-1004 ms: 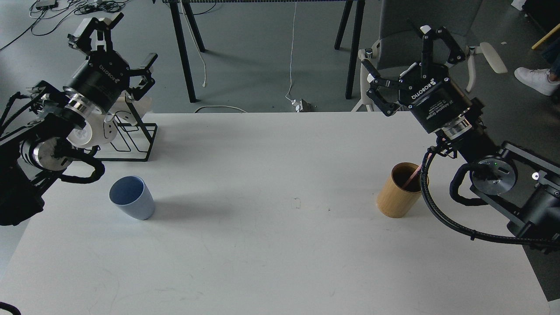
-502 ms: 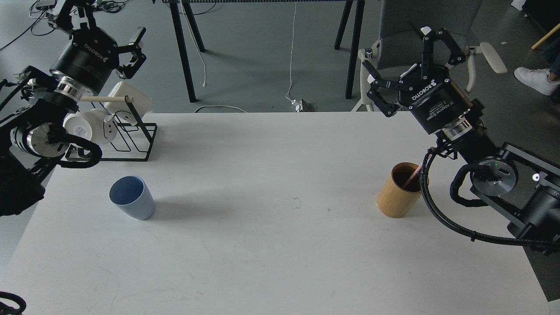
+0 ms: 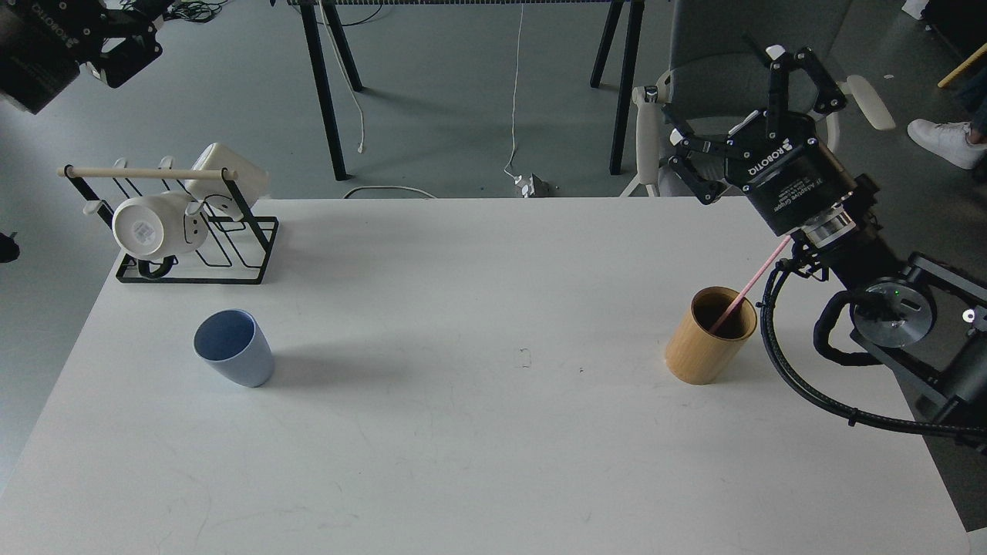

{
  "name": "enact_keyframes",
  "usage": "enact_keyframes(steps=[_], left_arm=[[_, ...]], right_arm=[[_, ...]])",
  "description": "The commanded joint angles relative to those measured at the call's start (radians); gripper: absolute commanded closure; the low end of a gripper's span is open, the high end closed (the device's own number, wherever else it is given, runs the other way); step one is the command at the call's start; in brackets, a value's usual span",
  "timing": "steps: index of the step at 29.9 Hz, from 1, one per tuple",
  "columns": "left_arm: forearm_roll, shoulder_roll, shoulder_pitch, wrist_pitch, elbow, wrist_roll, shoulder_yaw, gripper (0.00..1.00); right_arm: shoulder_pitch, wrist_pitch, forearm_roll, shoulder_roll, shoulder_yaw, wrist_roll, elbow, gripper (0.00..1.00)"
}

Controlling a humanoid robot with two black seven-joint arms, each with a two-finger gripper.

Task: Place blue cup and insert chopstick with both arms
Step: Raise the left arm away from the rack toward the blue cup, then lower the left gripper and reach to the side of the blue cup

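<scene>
The blue cup (image 3: pixel 234 348) stands upright on the left part of the white table (image 3: pixel 478 432), with nothing near it. The pink chopstick (image 3: pixel 752 281) leans in a tan bamboo holder (image 3: pixel 703 338) at the right, its top end pointing up toward my right wrist. My right gripper (image 3: pixel 732 104) hangs above and behind the holder, open and empty, fingers spread. My left gripper (image 3: pixel 116 42) is in the top left corner, far above and behind the cup, partly cut off by the frame edge; the finger that shows stands spread out, open and empty.
A black wire rack (image 3: pixel 231 239) with a wooden bar and white mugs (image 3: pixel 150 225) stands at the table's back left. Beyond the far edge are table legs, cables on the floor and a grey chair (image 3: pixel 717 46).
My left arm has swung up and left, off the rack, to the frame's corner. My right gripper has shifted slightly right, uncovering more of the chopstick. Cup and holder have not moved.
</scene>
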Motion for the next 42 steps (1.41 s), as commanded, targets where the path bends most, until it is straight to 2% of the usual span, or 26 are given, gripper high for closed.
enact_keyframes(steps=[1,7,10,13,16,18,24,28,35,42], left_arm=[[0.228,0.115,-0.01,0.001,-0.106,0.0,0.072,0.0],[0.533,0.217,-0.01,0.001,-0.143,0.0,0.148,0.0],[0.724,0.219,-0.007,0.001,-0.116,0.0,0.204,0.01],[0.895,0.186,0.002,0.001,0.007,0.0,0.276,0.01],[0.982,0.068,0.002,0.001,0.133,0.0,0.337,0.01],[0.991,0.014,0.009,0.001,0.17,0.0,0.348,0.01],[0.994,-0.017,0.06,0.001,0.185,0.0,0.348,0.01],[1.009,-0.094,0.068,0.001,0.216,0.0,0.35,0.01],[1.063,-0.127,0.086,0.001,0.225,0.0,0.348,0.02],[1.066,-0.177,0.137,0.029,0.329,0.0,0.348,0.02]], right_arm=[[-0.02,0.0,-0.001,-0.012,0.004,0.0,0.0,0.06],[-0.038,0.0,-0.001,-0.019,0.005,0.0,0.0,0.06],[-0.046,0.0,-0.001,-0.019,0.005,0.0,-0.002,0.06],[-0.058,0.0,-0.001,-0.019,0.005,0.0,-0.005,0.05],[-0.072,0.0,-0.002,-0.019,0.005,0.0,-0.009,0.05],[-0.077,0.0,-0.002,-0.021,0.005,0.0,-0.011,0.05],[-0.084,0.0,-0.002,-0.035,0.005,0.0,-0.012,0.05],[-0.09,0.0,-0.002,-0.052,0.005,0.0,-0.012,0.05],[-0.1,0.0,-0.002,-0.052,0.005,0.0,-0.012,0.05],[-0.1,0.0,-0.002,-0.052,0.005,0.0,-0.011,0.05]])
